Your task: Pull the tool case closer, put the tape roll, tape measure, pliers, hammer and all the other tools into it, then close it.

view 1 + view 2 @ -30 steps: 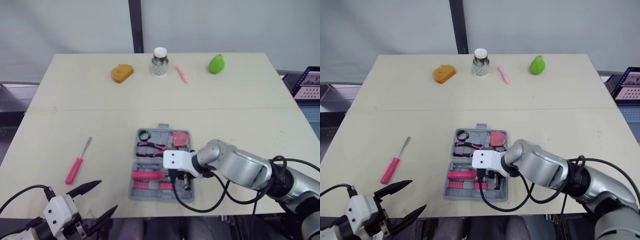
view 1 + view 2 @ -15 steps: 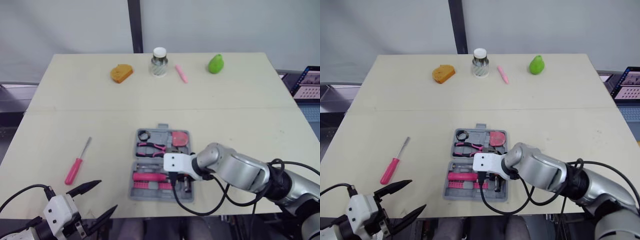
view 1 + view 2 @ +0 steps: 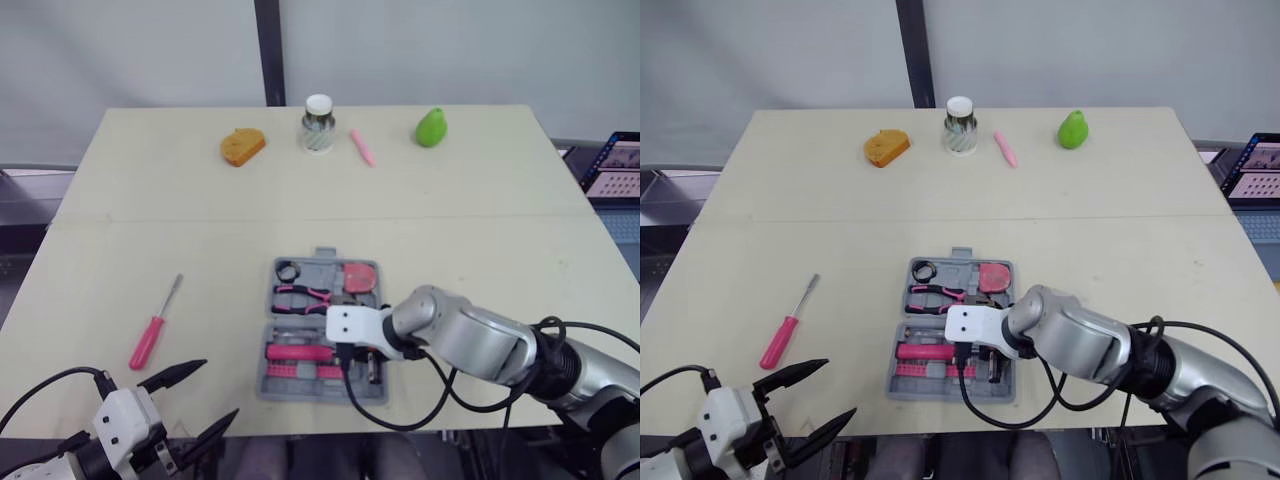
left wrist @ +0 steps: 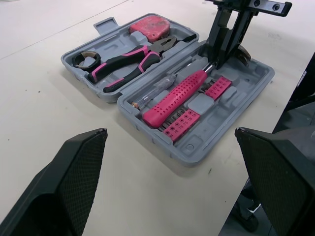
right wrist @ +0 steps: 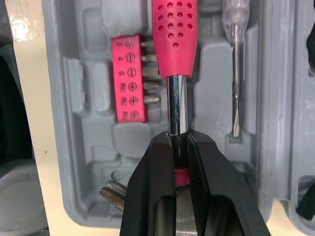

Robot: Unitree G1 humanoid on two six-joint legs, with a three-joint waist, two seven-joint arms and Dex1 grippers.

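Evidently the hammer looks seated in its slot, and the screwdriver is the tool left outside.

The right jaws are clamped on the chromed shaft of the hammer [image 5: 172,34], just short of its head. The pink handle runs leftward along the near half of the open tool case [image 4: 197,147], which sits close to the worktop's [image 3: 480,200] front edge. Pliers [image 4: 125,61], tape measure [image 4: 150,28] and tape roll [image 4: 84,60] lie in the far half. The screwdriver [image 3: 152,335] lies well left of the case, handle toward the robot, blade pointing away and slightly right. The left jaws, spread wide off the near-left edge, are the nearer pair, with the screwdriver just ahead of them.
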